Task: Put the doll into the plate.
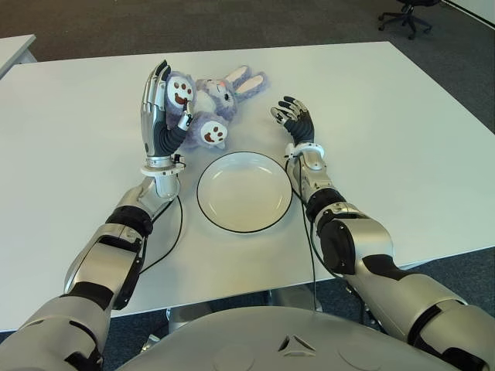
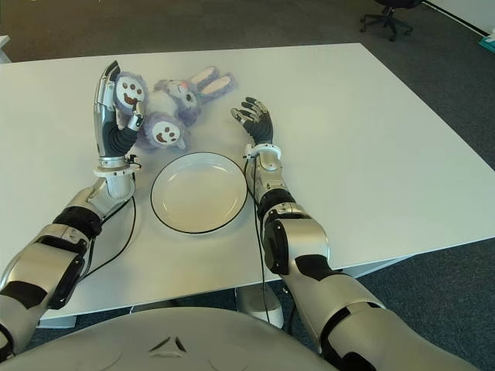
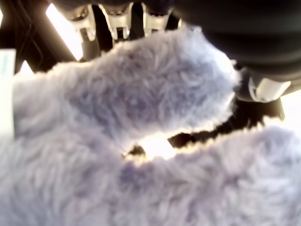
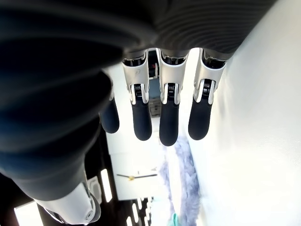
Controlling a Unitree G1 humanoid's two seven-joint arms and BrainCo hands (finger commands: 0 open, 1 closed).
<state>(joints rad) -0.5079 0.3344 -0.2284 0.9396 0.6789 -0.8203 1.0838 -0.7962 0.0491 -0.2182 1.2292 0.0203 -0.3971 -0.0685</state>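
Note:
A purple plush rabbit doll (image 1: 220, 93) lies on the white table (image 1: 387, 139) just beyond a white plate (image 1: 244, 193) with a dark rim. My left hand (image 1: 166, 104) stands upright at the doll's left side. Its fingers are stretched upward, one of the doll's feet sits against the palm, and the thumb lies over the leg. In the left wrist view the doll's fur (image 3: 141, 108) fills the frame under the straight fingers (image 3: 115, 19). My right hand (image 1: 294, 117) shows to the right of the doll and above the plate's right rim, fingers (image 4: 169, 122) relaxed and holding nothing.
Bare table spreads wide to the right of the plate and to the far left. Black cables (image 1: 174, 232) trail from both wrists across the table beside the plate. An office chair (image 1: 406, 14) stands on the carpet beyond the far right corner.

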